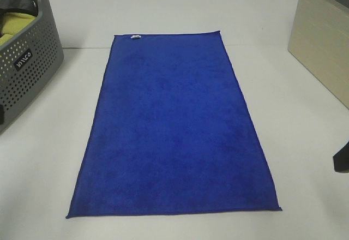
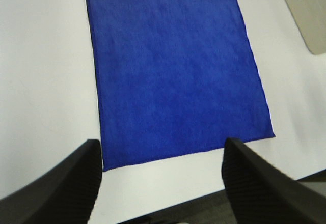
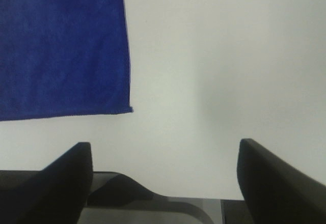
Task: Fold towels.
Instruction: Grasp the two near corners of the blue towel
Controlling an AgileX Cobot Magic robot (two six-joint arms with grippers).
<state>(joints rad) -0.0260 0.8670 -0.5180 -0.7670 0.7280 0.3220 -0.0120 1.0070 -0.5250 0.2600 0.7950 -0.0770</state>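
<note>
Left gripper (image 2: 161, 150): jaws spread wide, holding nothing. The blue towel (image 1: 174, 131) lies flat and fully spread on the white table (image 1: 305, 142) directly ahead of it, near edge framed between the fingers. Right gripper (image 3: 164, 147): jaws likewise wide apart and empty; the towel's near corner lies ahead of it, offset toward the left arm's side. A grey basket (image 1: 27, 65) stands well apart from both grippers.

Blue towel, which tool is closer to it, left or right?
Left. The left tool faces the near edge of the blue towel head-on; the right tool sits over the table, off the towel's near right corner.
</note>
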